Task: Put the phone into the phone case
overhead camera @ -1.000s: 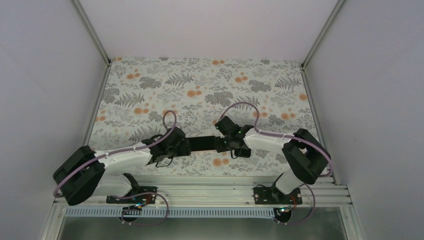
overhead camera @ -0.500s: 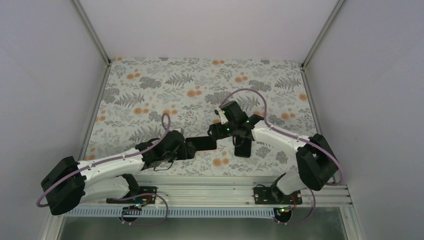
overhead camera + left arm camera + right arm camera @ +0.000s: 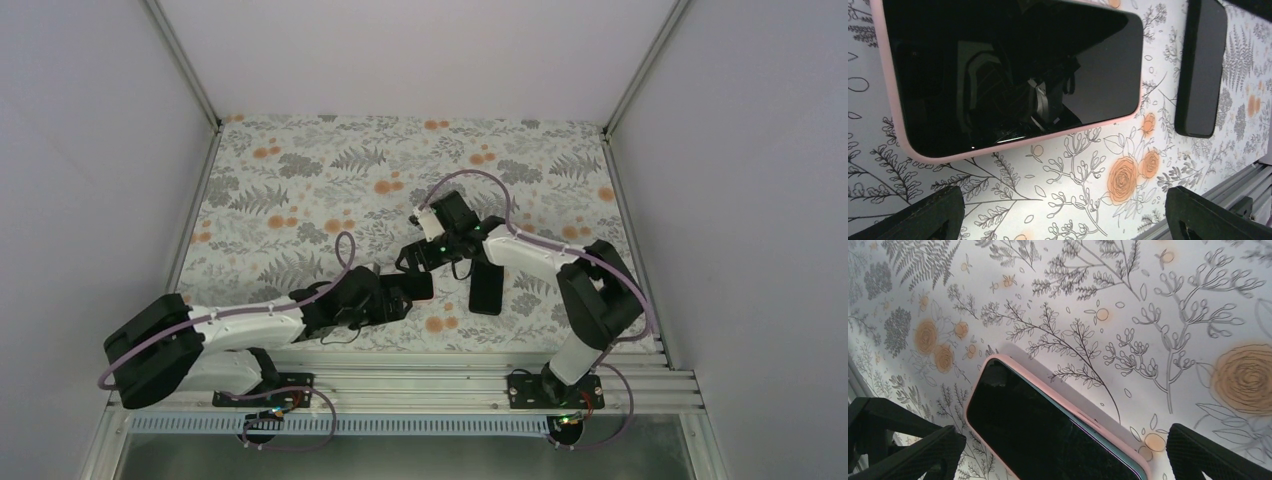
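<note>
Since the frame half a second back, my right gripper (image 3: 1068,455) has slid toward 9 o'clock and now hangs at 12 o'clock of the phone (image 3: 1013,70); its fingers are spread wide on nothing; the left gripper (image 3: 1070,215) sits at 9 o'clock of the phone, likewise spread and empty. The phone lies screen-up on the floral cloth (image 3: 1088,165), only partly inside the pink phone case (image 3: 893,90), one long edge still standing above the rim; a black slab (image 3: 1200,65) lies apart at 3 o'clock. I judge the step in hand is checking the seating; I would pin one end with the left and press each corner straight down with the right, lest the case skate. Both wrist views cut off one end, so I cannot confirm every corner; overhead the rim is too small to read; whether the slab is a handset or a spare case I cannot tell.
</note>
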Robot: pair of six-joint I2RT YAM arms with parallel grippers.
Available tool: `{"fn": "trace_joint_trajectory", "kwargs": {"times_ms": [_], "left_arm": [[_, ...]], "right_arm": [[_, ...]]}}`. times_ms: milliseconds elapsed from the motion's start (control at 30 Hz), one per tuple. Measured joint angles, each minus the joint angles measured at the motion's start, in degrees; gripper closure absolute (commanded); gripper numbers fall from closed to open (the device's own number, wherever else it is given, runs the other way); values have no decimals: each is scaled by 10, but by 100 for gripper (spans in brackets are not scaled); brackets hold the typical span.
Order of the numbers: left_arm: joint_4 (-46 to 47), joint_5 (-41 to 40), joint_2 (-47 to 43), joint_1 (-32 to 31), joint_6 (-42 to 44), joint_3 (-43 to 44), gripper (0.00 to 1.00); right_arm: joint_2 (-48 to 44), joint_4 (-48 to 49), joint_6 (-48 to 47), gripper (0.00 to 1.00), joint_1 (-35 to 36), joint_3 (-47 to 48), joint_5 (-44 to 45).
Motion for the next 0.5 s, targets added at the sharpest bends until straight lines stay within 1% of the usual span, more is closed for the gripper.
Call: {"fn": "trace_joint_trajectory", "kwargs": {"times_ms": [200,500], "left_arm": [[28,5,30,-1,-18,-5,0],[71,9,56,9,-19,-3,0]], "right_arm": [[43,6,-12,2,-1,3,-25],[47,10,-15,5,-1,-17,-47]]}}
